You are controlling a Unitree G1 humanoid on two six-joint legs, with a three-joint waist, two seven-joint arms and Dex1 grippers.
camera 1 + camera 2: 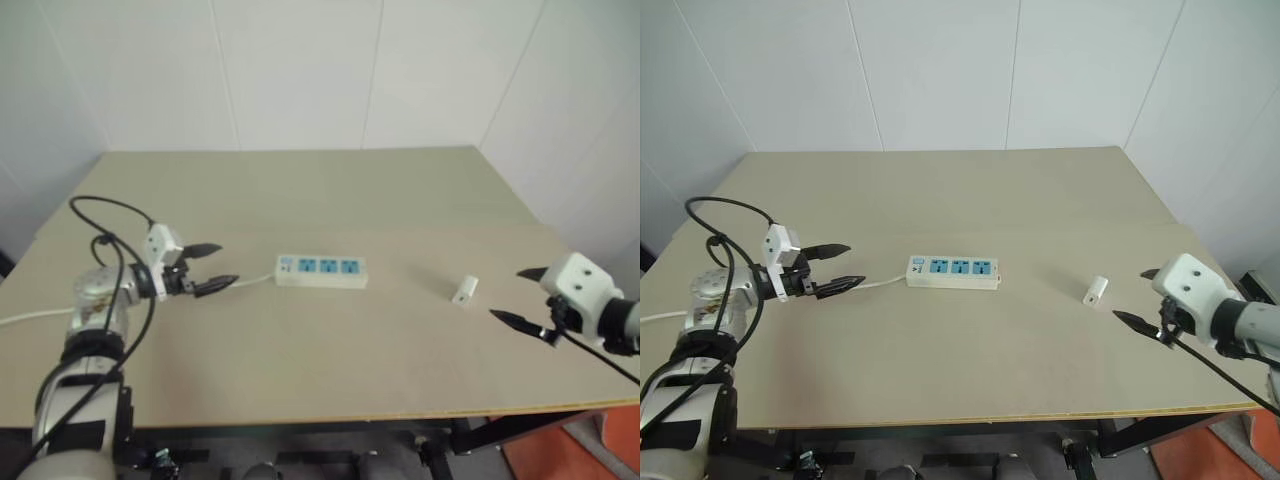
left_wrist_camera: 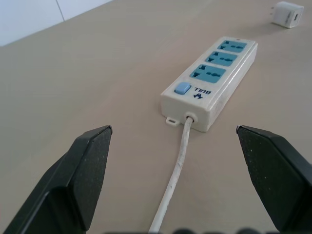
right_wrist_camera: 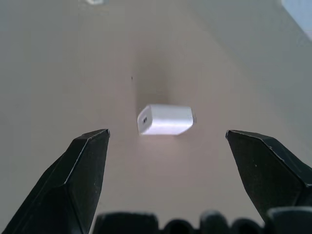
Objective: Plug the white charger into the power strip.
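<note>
Charger point(image 1: 464, 290) first: the small white block lies on its side on the table point(image 1: 330, 190), alone, between the power strip point(image 1: 321, 271) and the right gripper point(image 1: 520, 296). The right gripper is clearly the nearer one; it hangs near the charger without touching it. In the right wrist view the charger point(image 3: 165, 120) sits centred ahead of the two black fingers point(image 3: 80, 170), its long side lying across the gap between them, so a straight reach forward looks like the move that would bring it in. Those fingers are spread wide and grasp nothing.

Further left, the power strip lies flat with its length running left to right, blue outlets facing up, its cord end toward the left gripper point(image 1: 210, 268). That gripper points along the cord point(image 2: 175, 180) at the strip's switch end, near it but apart, fingers likewise spread wide and empty.
</note>
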